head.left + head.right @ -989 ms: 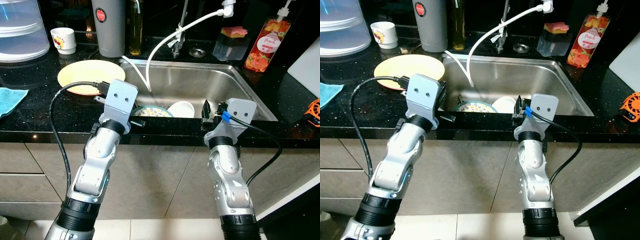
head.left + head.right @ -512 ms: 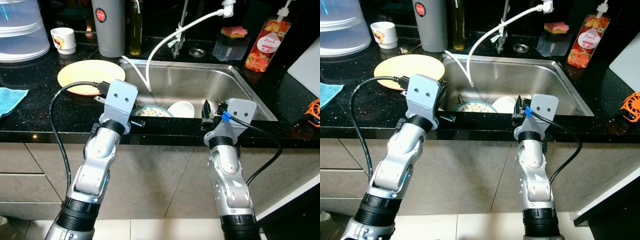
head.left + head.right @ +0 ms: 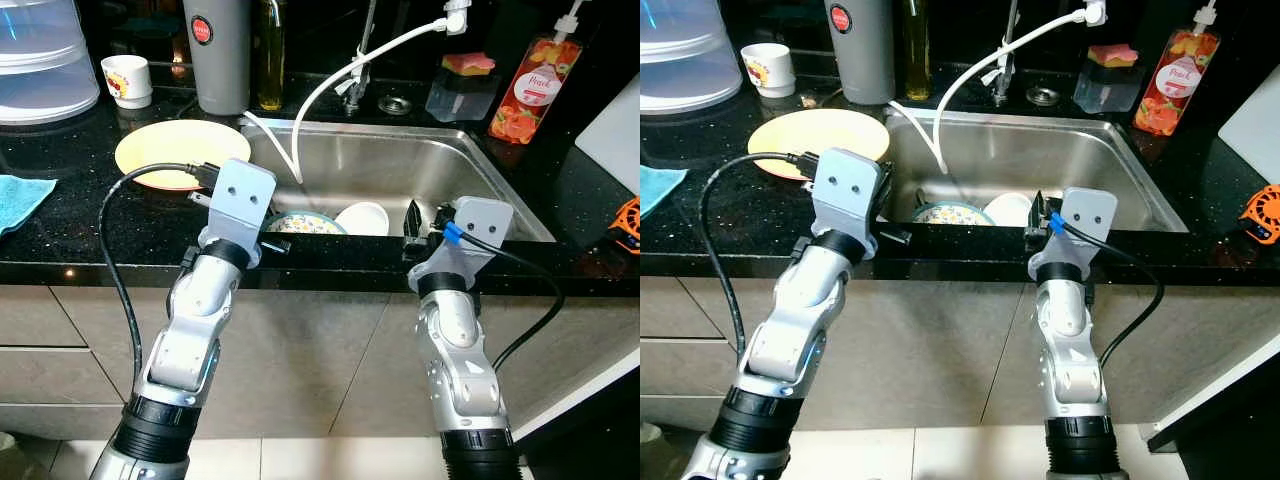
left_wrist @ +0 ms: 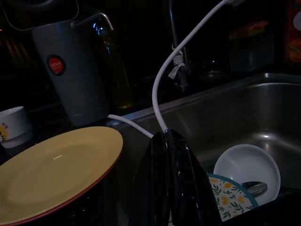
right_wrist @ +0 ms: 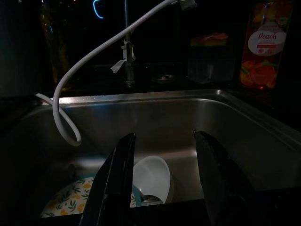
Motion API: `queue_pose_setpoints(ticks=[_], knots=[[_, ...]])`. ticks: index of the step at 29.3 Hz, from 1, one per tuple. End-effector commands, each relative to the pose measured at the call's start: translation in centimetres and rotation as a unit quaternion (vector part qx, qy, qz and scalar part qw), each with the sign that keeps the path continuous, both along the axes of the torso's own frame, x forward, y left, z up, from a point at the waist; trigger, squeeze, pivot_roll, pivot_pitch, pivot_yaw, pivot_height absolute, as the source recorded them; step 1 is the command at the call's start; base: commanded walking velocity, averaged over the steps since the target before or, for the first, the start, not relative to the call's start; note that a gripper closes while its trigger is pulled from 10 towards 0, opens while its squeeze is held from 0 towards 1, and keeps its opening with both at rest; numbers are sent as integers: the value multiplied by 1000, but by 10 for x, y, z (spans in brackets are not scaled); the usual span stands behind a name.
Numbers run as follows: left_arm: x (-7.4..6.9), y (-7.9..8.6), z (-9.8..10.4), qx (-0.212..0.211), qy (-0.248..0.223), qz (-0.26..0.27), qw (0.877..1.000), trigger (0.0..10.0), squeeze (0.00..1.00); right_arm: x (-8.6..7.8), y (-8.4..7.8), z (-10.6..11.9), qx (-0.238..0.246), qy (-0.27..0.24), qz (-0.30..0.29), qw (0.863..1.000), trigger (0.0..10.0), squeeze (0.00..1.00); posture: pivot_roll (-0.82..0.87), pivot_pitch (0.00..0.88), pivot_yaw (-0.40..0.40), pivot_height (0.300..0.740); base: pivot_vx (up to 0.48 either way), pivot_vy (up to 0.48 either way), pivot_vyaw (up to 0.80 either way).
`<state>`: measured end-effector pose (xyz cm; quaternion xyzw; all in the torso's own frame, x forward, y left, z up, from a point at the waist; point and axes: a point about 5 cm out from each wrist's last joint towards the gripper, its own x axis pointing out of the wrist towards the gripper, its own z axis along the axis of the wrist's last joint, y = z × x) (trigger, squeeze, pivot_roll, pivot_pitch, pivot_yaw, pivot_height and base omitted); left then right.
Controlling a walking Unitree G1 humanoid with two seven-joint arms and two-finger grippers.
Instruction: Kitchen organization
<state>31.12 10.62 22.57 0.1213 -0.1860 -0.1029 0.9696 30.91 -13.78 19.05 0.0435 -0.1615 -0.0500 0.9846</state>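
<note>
While sink holds white bowl, patterned plate | left gripper fingers together | right gripper spread | spoon partly hidden.

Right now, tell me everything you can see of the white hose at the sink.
The white hose is a thin, smooth, flexible tube, plastic by its look. From a white fitting at the top, it arcs down past the faucet, which has something pale wrapped around it. It drops into the steel sink, curls in a loop, then runs back over the rim toward the grey jug.
</note>
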Motion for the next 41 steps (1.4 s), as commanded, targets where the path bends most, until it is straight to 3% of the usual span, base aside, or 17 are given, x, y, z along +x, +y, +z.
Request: queue_pose_setpoints(ticks=[1,41], knots=[[-2,-3,-1,6,4,-6,1000,10000,0,-1,-1,-3,1,8,-4,1000,10000,0,212,0,-48,740,0,0,0],[-3,-2,-2,7,5,-5,1000,10000,0,-1,-1,-3,1,9,-4,1000,10000,0,214,0,-47,740,0,0,0]])
